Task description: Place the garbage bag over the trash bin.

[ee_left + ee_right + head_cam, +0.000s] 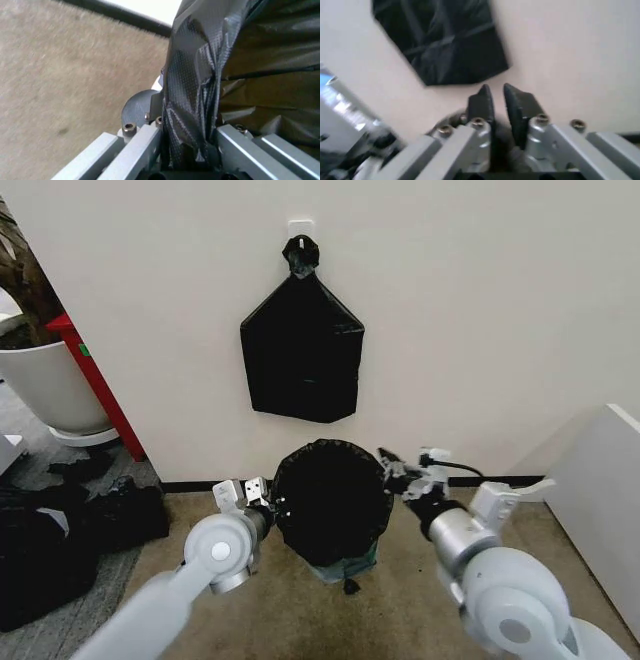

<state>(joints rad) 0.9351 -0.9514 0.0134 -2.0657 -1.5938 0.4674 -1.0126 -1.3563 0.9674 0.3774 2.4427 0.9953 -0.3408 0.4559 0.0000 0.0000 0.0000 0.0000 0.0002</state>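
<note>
At the far left one white plant pot [45, 385] is seen on the floor by a red post [95, 380], with a heap of dark bags [70, 530] lying below it. Next, the left gripper [255, 492] is found at the left side of the bin's rim, and in the left wrist view it [187, 150] is clamped on a fold of the bag [200, 93], the thin black film pinched between the two fingers [137, 148]. In the middle, one bag [332, 500] is stretched over one bin [345, 565], which stands on the carpet [400, 610] near the wall; only a greenish strip of the bin is visible at the base. Above it, one flat black bundle [302, 360] is hung from a wall hook [300, 230]. To the right, the right gripper [392, 470] is held at the rim's right edge; in the right wrist view its fingertips [482, 99] are nearly together with a narrow gap, and nothing is gripped between them.
</note>
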